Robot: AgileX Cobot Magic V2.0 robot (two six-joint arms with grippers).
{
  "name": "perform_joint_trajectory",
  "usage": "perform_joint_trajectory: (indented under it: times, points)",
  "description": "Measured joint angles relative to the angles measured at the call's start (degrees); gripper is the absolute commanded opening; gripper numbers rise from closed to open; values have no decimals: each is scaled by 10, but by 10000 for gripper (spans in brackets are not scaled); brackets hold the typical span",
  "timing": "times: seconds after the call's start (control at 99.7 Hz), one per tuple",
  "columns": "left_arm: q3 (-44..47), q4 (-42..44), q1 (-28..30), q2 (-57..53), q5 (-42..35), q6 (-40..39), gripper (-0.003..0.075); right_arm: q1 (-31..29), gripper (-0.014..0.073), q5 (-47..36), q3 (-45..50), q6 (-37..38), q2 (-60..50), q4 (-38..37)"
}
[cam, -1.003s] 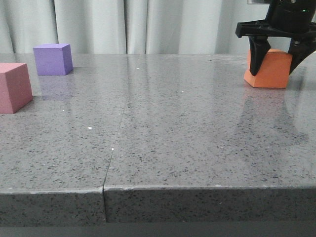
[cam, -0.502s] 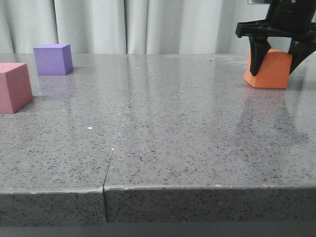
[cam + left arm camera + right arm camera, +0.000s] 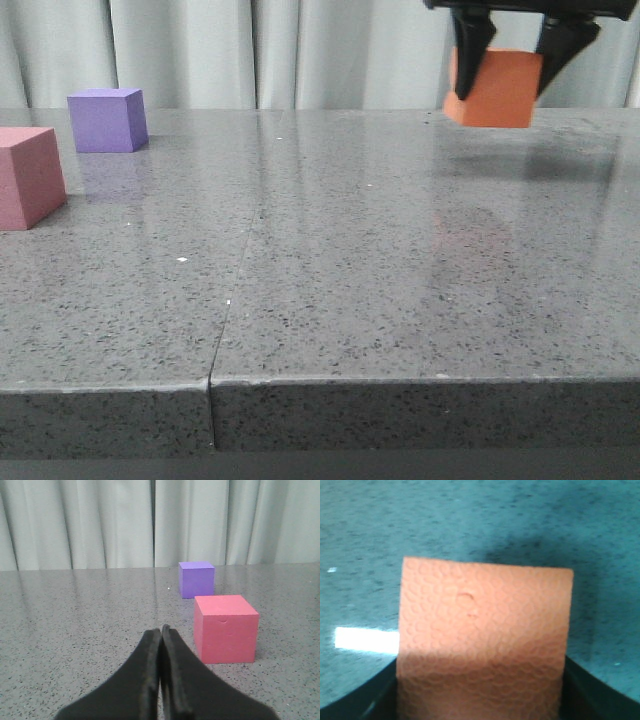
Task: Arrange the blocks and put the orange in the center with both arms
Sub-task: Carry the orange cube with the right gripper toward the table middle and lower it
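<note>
The orange cube [image 3: 497,88] is held clamped between the right hand's [image 3: 510,60] fingers, clear above the grey tabletop [image 3: 330,260] at two o'clock. The left hand [image 3: 161,640] is kept low, fingers pressed together, empty, near the pink-red cube [image 3: 226,628].

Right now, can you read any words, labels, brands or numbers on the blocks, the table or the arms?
None. The orange block, purple block and pink block have blank faces, and the table and both end effectors show no print.
</note>
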Motion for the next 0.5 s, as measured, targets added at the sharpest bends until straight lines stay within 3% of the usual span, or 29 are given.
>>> perform_joint_trajectory:
  times: [0.502]
  points:
    - [0,0,0,0,0,0,-20,116,320,20,-21,94,19,2]
